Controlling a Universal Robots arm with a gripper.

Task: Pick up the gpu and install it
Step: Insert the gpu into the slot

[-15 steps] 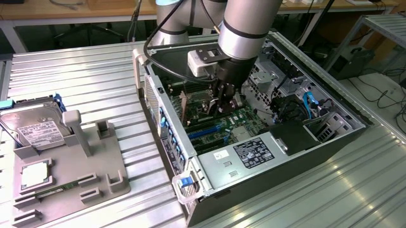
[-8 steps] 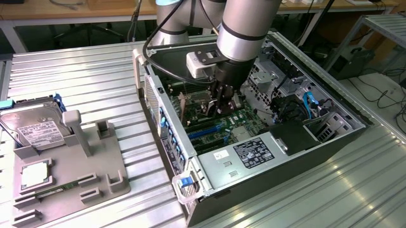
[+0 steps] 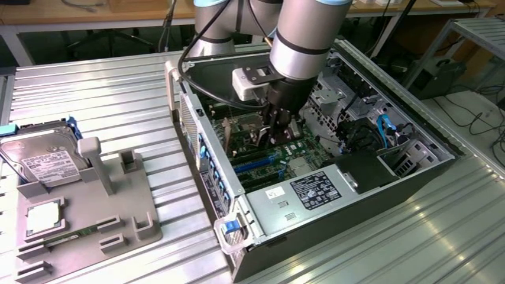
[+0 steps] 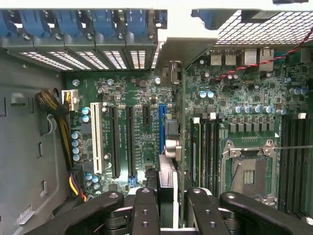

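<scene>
In the exterior view, the arm [image 3: 304, 35] is reaching down into the open case [image 3: 394, 177], its gripper [image 3: 272, 137] clamping the gpu [image 3: 263, 131] upright over the motherboard [image 3: 272, 163]. A hard drive [image 3: 44, 160] is sitting on the grey holder [image 3: 118, 219] (towards that view's left).

In the wrist view, the fingers [image 4: 145, 208] are pinching the gpu [image 4: 172, 147] edge-on, just beside the blue slot [image 4: 162, 128]; the empty CPU socket [image 4: 249, 174] is lying near.
</scene>
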